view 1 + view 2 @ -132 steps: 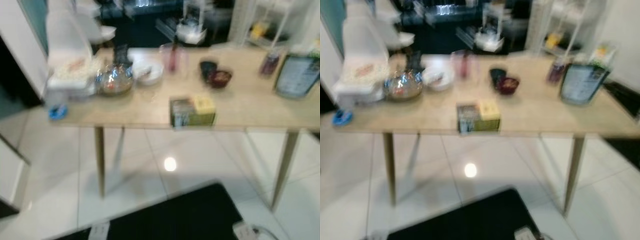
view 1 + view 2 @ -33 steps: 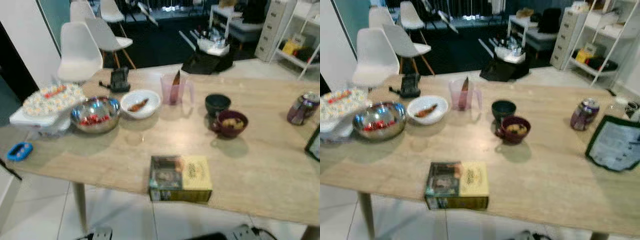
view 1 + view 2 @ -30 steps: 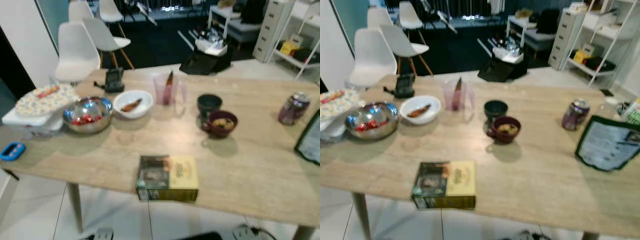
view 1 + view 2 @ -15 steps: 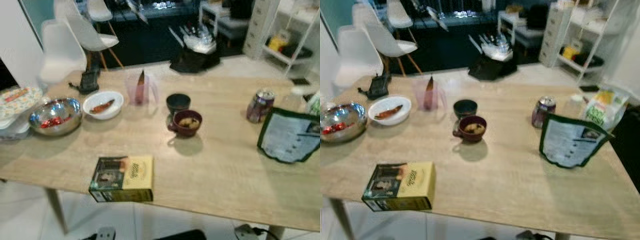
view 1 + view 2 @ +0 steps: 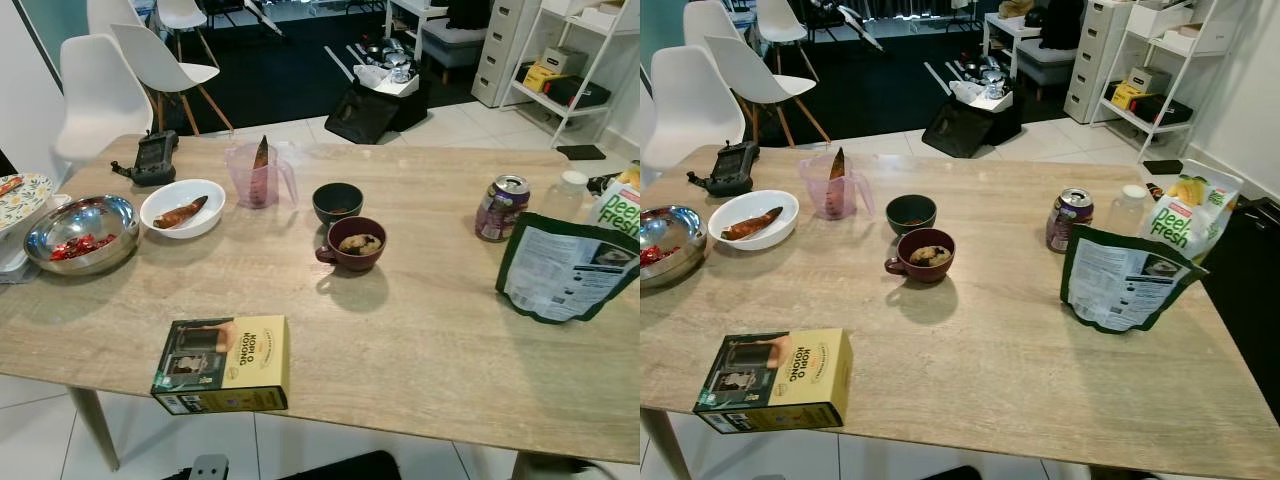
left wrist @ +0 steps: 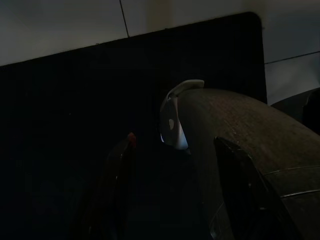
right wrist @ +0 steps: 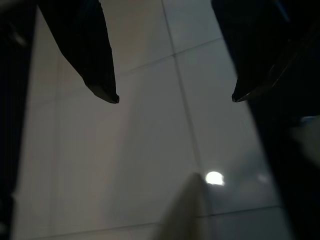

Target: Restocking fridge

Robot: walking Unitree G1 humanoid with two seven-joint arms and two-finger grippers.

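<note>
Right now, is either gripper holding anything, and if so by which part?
Nothing is held. The right gripper hangs open over bare floor tiles. The left gripper hangs low in shadow with its fingers apart and nothing between them.

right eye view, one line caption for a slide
Wooden table with yellow box, bowls, soda can and snack bags.

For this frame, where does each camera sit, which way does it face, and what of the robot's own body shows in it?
Left eye view: head, looking forward and down at the wooden table with the yellow box.
Right eye view: same table and box, the scene shared by both eyes.
Left wrist view: on the idle left arm, very dark; left gripper fingers over a black surface.
Right wrist view: on the right arm, facing the tiled floor; right gripper fingers spread apart.
</note>
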